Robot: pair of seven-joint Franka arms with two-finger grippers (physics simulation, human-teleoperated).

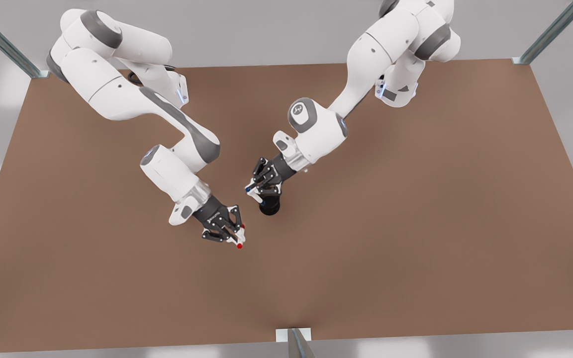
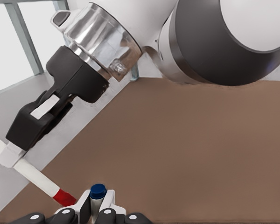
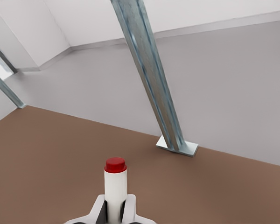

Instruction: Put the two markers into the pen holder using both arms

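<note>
front view: the left gripper [image 1: 261, 185] is the one at the frame's centre, hanging off the arm that comes in from 1 o'clock. its fingers are pinched on the blue marker [image 1: 253, 192], whose white body and blue end poke out toward 8 o'clock. the pen holder [image 1: 269, 205], a black cup on the brown table [image 1: 416, 223], sits just beside that gripper at its 5 o'clock, partly hidden under it; whether the marker touches the rim can't be told. the right gripper [image 1: 232, 231] is on the arm from 11 o'clock, at 8 o'clock from the holder and a bit apart from it. it's clamped on the red marker [image 1: 240, 237], long axis running roughly 12 to 6, red bits at both ends, fingers across the middle.

left wrist view: blue marker [image 2: 97, 194] sits btwn the left gripper's pads [image 2: 109, 201], blue cap end toward the camera, axis pointing nearly along the line of sight. farther off, the right gripper [image 2: 11, 151] w/ its silver flange holds the red marker [image 2: 36, 178], which slants from 10 o'clock down to 4 o'clock, red end lowest, near the blue cap.

right wrist view: red marker [image 3: 115, 189] stands straight up btwn the right gripper's white pads [image 3: 130, 207], red cap on top, squeezed at its lower body. beyond are the table and a metal post [image 3: 151, 77].
</note>
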